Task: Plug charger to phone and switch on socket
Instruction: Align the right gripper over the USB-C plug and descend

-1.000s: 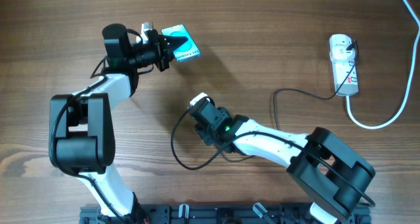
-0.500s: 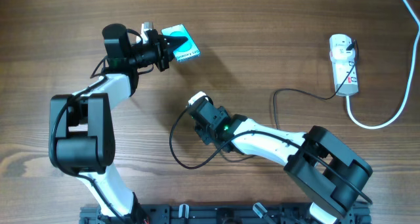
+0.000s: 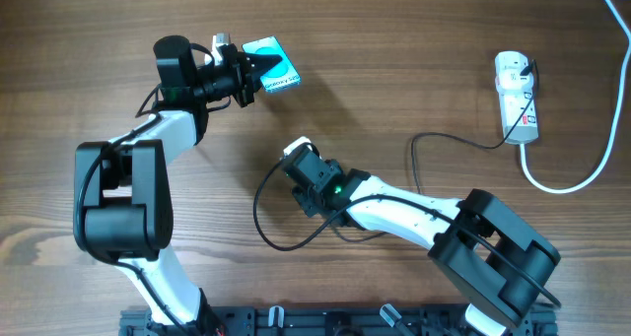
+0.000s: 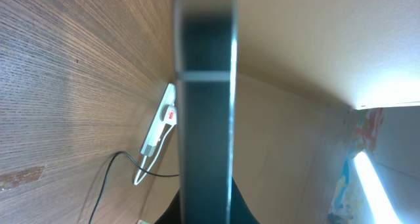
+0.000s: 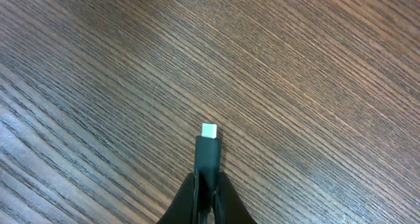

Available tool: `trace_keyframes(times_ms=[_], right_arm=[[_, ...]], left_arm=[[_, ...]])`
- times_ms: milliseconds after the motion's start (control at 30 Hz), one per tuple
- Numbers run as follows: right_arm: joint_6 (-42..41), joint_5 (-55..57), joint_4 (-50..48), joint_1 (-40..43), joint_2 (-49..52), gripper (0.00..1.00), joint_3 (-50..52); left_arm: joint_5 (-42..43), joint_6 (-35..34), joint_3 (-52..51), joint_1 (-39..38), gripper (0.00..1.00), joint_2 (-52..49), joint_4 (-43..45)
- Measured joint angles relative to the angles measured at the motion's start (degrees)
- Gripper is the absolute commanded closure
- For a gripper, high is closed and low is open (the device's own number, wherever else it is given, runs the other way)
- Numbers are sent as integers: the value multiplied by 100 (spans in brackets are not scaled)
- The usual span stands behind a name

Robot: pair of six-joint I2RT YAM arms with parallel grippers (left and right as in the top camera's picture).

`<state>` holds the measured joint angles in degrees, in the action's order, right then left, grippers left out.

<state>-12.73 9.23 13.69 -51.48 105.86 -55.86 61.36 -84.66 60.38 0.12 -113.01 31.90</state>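
Observation:
The phone (image 3: 275,66), white frame and teal-blue screen, is held off the table at the upper left by my left gripper (image 3: 252,80), which is shut on it. In the left wrist view the phone (image 4: 205,119) shows edge-on as a dark vertical bar. My right gripper (image 3: 296,159) sits mid-table, shut on the charger's connector (image 5: 209,152), whose silver tip points away over bare wood. The black charger cable (image 3: 266,233) loops below the right arm and runs to the white socket (image 3: 516,96) at the far right, also visible in the left wrist view (image 4: 161,125).
A thicker white cable (image 3: 582,168) curves from the socket up the right edge of the table. The arm bases stand along the front edge.
My right gripper has closed on the charger connector. The left arm and phone have not moved.

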Motion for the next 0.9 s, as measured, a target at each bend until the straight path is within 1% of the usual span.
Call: trace_keyframes(times_ms=[100,233,500,600,633,667,700,733,800,900], right_arm=[[-70,-24,133,-2,0,96,-57],[-269,-205,603,37,0,95,-243],[-393,-925,949,334,-179,95,-267],[-389,-1008,949,343,-315,96,-267],[-376,-1032,949,343,-350,93,-264],[-343,-1047,949,343,-382,85,-264],[-297,-1058,962,343,-396,81,-264],[-223,-1069,988,343,-398,69,-264],[-111,-1075,1073,343,-398,63,-264],[26,-1071,1095,343,-398,60,-264]], left_arm=[[0,0,0,0,96,0,0],[-2,0,0,0,96,0,2],[-2,-4,0,0,96,0,0],[0,-4,0,0,96,0,0],[0,-4,0,0,96,0,0],[0,-4,0,0,96,0,0],[0,-4,0,0,96,0,0],[0,-4,0,0,96,0,0],[0,-4,0,0,96,0,0],[0,-4,0,0,96,0,0]])
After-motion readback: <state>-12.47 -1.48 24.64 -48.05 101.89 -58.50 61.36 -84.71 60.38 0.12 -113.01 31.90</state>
